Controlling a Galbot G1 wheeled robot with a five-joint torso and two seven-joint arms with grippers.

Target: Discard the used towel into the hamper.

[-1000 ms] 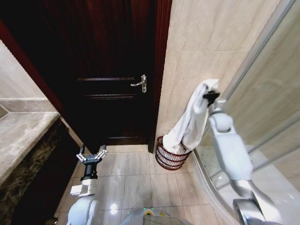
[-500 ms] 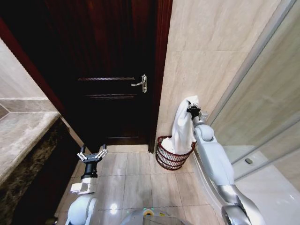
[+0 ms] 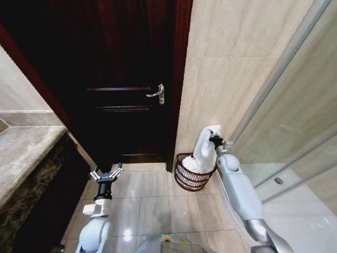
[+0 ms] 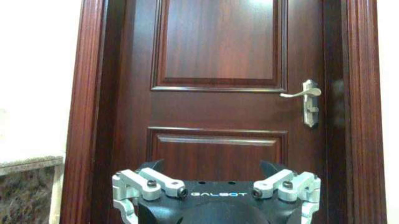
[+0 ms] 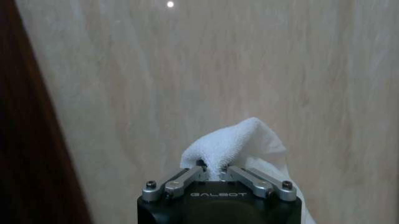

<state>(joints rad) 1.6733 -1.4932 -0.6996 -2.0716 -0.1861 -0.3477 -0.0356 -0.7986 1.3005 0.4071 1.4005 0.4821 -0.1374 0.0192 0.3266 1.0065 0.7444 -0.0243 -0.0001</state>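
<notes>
The white towel [image 3: 205, 150] hangs from my right gripper [image 3: 214, 140], which is shut on its top fold just above the hamper [image 3: 189, 178]. The towel's lower part rests inside that dark reddish wire basket, which stands on the floor against the beige wall. In the right wrist view the towel [image 5: 240, 144] bunches between the closed fingers [image 5: 187, 179] of the right gripper [image 5: 215, 173], facing the tiled wall. My left gripper [image 3: 106, 173] hovers open and empty low on the left, pointing at the door; the left wrist view shows its spread fingers [image 4: 146, 182].
A dark wooden door [image 3: 126, 95] with a metal handle [image 3: 157, 94] stands shut ahead. A stone counter [image 3: 23, 153] runs along the left. A glass shower screen [image 3: 295, 121] and its curved base close off the right. Tiled floor [image 3: 152, 203] lies open between them.
My right arm has lowered the towel from about chest height down towards the hamper, so more of the cloth has sunk into the basket. The left arm has barely shifted.
</notes>
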